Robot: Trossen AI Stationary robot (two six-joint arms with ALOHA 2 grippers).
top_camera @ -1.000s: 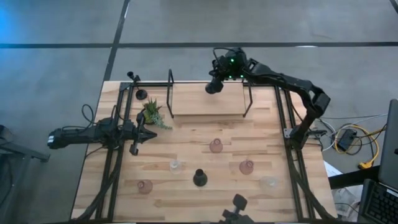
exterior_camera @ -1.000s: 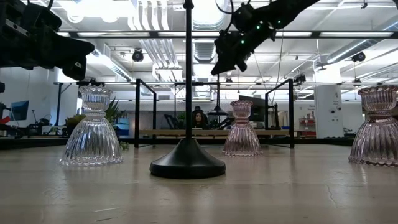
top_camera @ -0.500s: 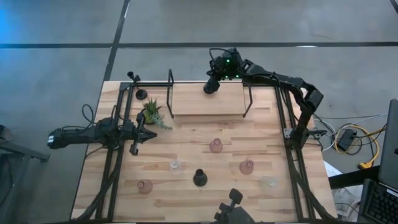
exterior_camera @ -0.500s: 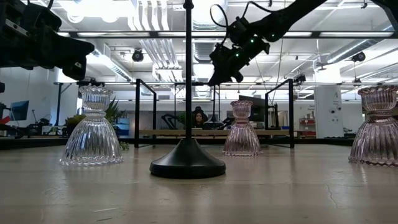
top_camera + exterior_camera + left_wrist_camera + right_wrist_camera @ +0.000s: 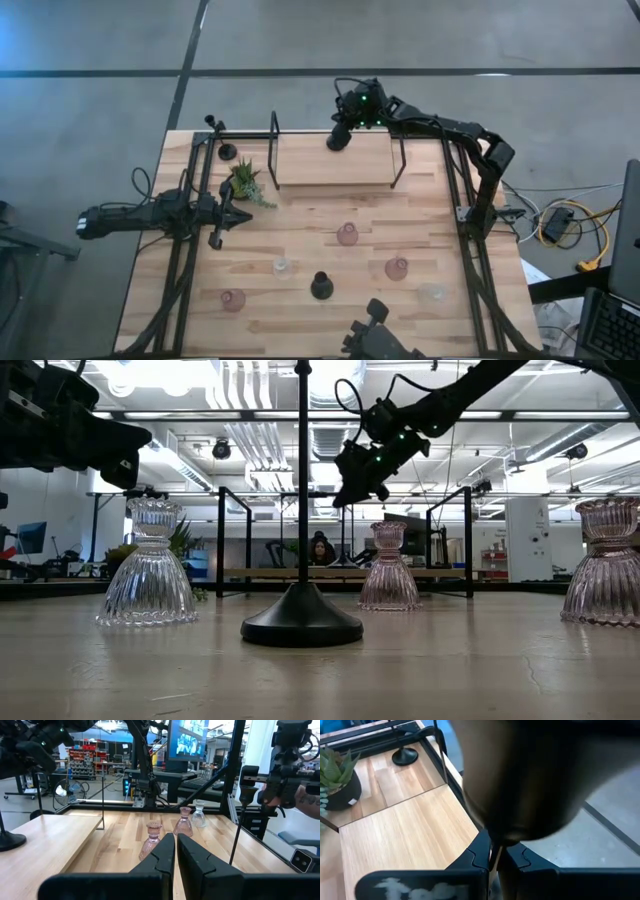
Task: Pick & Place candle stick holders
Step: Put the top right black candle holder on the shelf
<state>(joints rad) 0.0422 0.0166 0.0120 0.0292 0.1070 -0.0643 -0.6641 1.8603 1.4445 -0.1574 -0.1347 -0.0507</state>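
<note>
Gripping black holder (image 5: 520, 780) stem, right hand (image 5: 340, 137) above raised shelf (image 5: 330, 160).

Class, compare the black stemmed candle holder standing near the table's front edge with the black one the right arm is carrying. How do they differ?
The front black holder stands upright on the table, untouched; the carried black holder is down on the raised shelf, still clamped in the right gripper. The front one stands among squat glass holders; the carried one is at the far edge, away from them. Both are black with a round base.
</note>
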